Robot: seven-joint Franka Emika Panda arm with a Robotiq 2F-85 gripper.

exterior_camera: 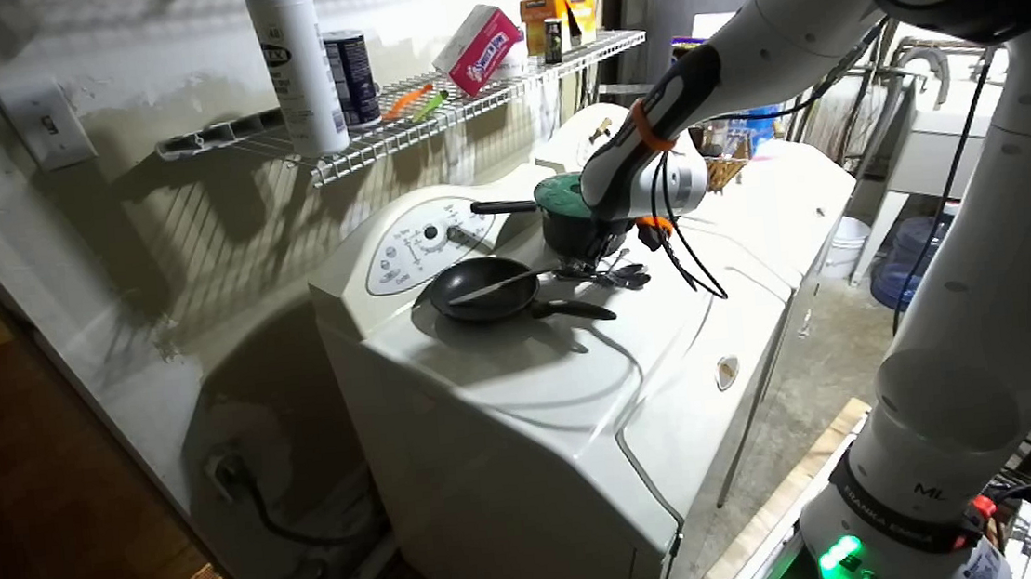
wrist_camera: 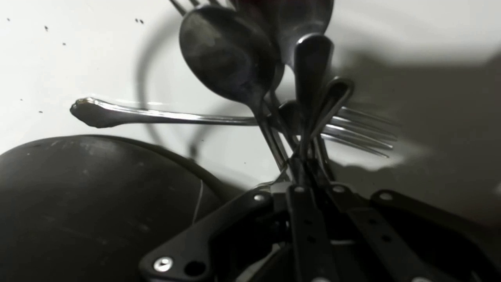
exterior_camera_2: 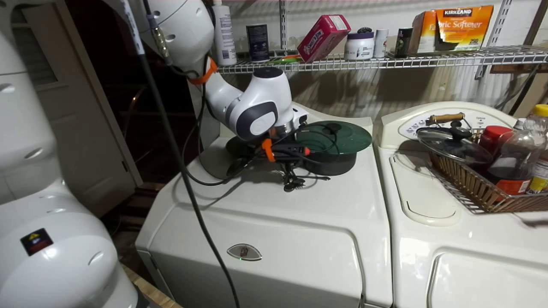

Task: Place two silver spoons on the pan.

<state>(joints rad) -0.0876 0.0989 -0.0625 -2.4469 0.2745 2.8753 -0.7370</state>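
The black pan [exterior_camera: 477,274] sits on the dryer top, handle to the front; in an exterior view it is half hidden behind the arm [exterior_camera_2: 235,147]. A slim silver utensil [exterior_camera: 501,285], seemingly a knife, reaches from near the jaws over the pan; whether it touches is unclear. In the wrist view, a spoon [wrist_camera: 229,55] and another spoon bowl [wrist_camera: 307,17] lie in a pile with a fork [wrist_camera: 164,116] and other handles [wrist_camera: 313,55]. My gripper [wrist_camera: 318,176] points down into this pile. Its fingertips are close together around crossing handles; which one they grip is partly hidden.
The pot with a green lid [exterior_camera_2: 334,137] stands right beside the gripper; its lid looks dark in the wrist view [wrist_camera: 98,207]. A wire shelf [exterior_camera: 461,98] with bottles and boxes hangs above. A basket [exterior_camera_2: 466,179] stands on the neighbouring machine. Cables hang from the arm.
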